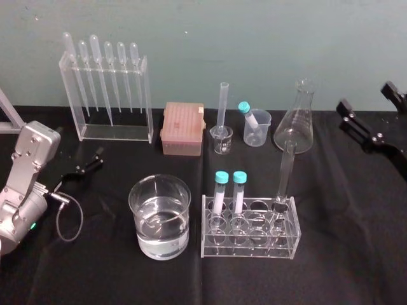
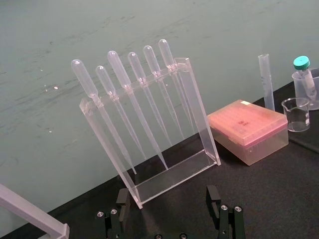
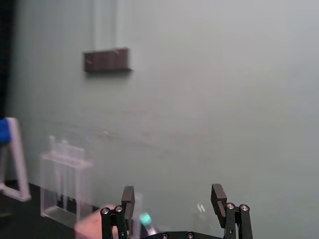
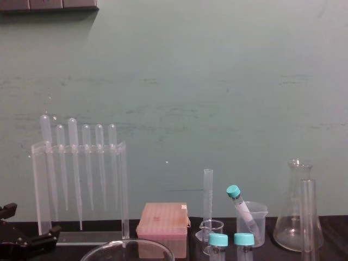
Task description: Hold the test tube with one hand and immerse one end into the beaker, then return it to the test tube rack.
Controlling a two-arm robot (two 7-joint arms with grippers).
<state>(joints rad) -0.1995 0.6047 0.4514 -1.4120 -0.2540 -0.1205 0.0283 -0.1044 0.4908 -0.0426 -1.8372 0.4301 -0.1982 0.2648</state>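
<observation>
Beaker (image 1: 159,216) sits closest to the front, wide clear glass, roughly half full of clear liquid, standing on the black tabletop (image 1: 356,241). Just to its right, not touching, is the clear acrylic test tube rack (image 1: 250,236). The test tube (image 1: 286,168) stands in the rack's back right slot with its open mouth up, and nothing grips it. Its top reaches up in front of the conical flask (image 1: 297,121) in the head view. Two teal-capped tubes (image 1: 220,190) stand side by side in the back left slots of the same rack.

The back row runs left to right along the wall. First is a clear pipette stand (image 1: 105,95) with six plastic pipettes hanging bulb-up, then a pink box (image 1: 182,129). Next comes a thin graduated cylinder (image 1: 223,108) with a small glass beaker (image 1: 221,140) right in front of it. After that is a plastic beaker (image 1: 257,127) with one teal-capped tube leaning inside, and last the conical flask.

The left pincer (image 1: 95,159) is at the left side of the tabletop, low, well apart from the beaker. Its jaws are spread and empty, and in the left wrist view they point towards the pipette stand. The right pincer (image 1: 367,100) is off at the far right, raised, well away from the rack. In the right wrist view its two fingers (image 3: 218,196) stand wide apart with nothing between them, facing the wall.
</observation>
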